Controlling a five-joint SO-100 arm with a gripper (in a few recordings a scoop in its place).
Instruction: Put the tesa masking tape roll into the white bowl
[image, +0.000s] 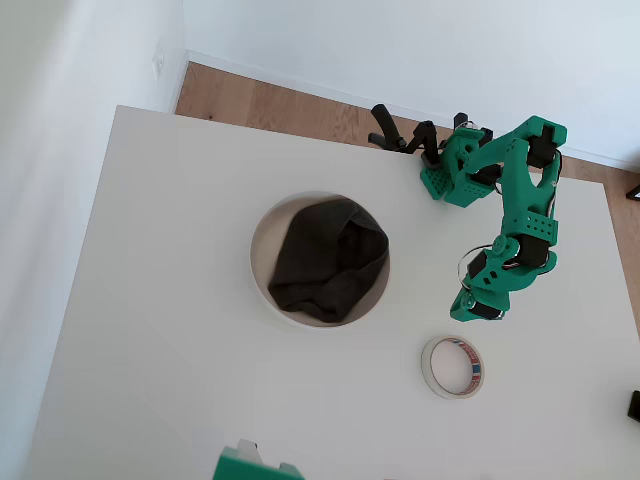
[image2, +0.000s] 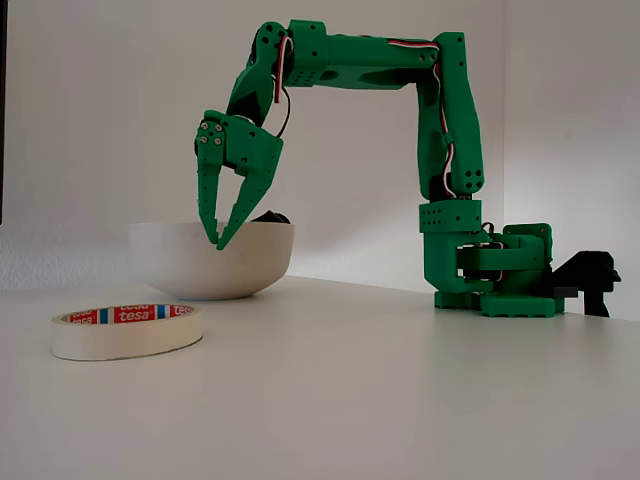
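Tape roll: lying flat on table, not yet picked. Pincer: hanging above it, fingers closed, grasping nothing. White bowl: holding dark cloth

Matt white table, dark cloth, smooth green plastic gripper.

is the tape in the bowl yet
No. The tape lies flat on the table, apart from the bowl, which holds a dark cloth.
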